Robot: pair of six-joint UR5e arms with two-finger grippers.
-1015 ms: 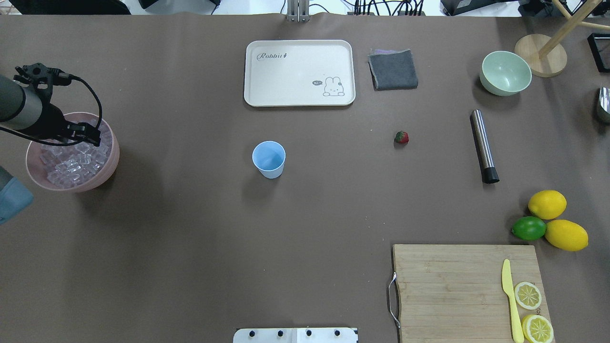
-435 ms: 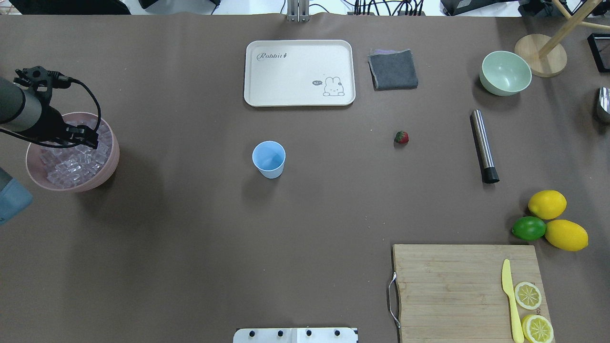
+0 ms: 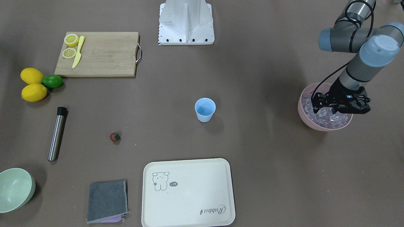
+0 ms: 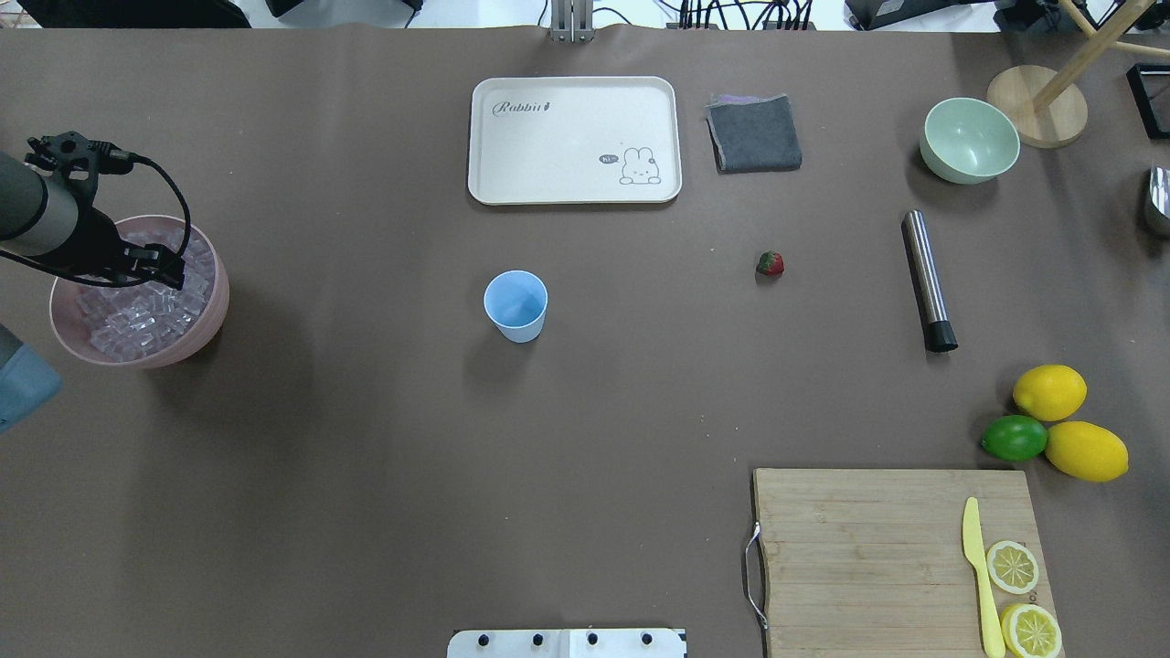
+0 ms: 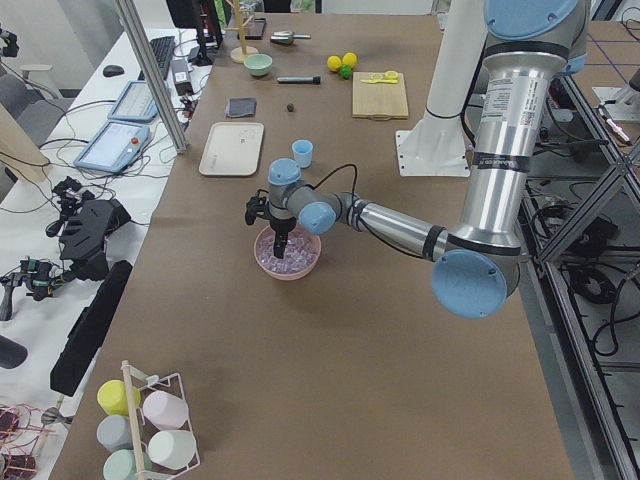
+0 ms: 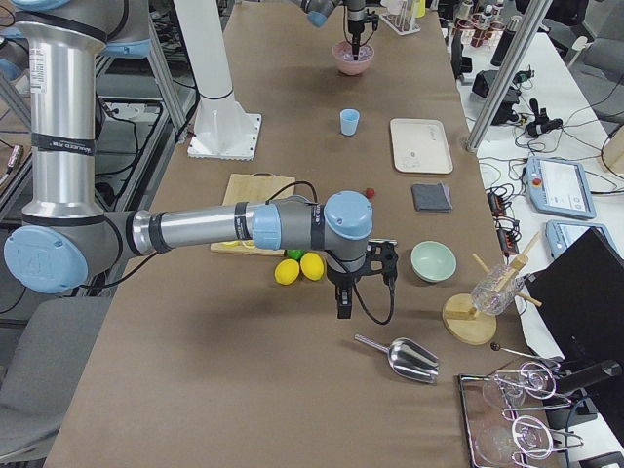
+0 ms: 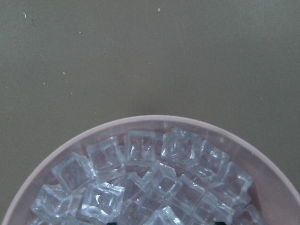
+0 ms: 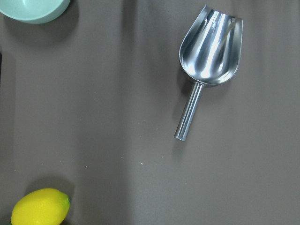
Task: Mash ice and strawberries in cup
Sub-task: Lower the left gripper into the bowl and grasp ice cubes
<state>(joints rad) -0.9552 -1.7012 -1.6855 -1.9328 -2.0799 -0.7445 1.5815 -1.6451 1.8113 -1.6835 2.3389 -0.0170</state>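
**A:** Closest in, the left gripper [image 4: 172,270] hangs over the round pink bowl [image 7: 154,119]. Its fingertips are barely in frame and seemingly spread above the heaped small, clear, glassy ice cubes [image 7: 154,183].

**B:** Hard and slick, I'd guess. Pinch one squarely across its flat faces.

**A:** Farther out, the small light-blue plastic cup [image 4: 515,306] stands upright on the table. Beyond it lies the little red, green-topped strawberry [image 4: 771,263].

**B:** And the right gripper [image 6: 343,307]?

**A:** It's above the shiny steel scoop [image 8: 211,47], and I cannot tell its jaw width.

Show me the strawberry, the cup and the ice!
strawberry [image 4: 770,263]: overhead view, on its red body.
cup [image 4: 515,306]: overhead view, on its blue inside.
ice [image 7: 158,180]: left wrist view, on a cube mid-pile.
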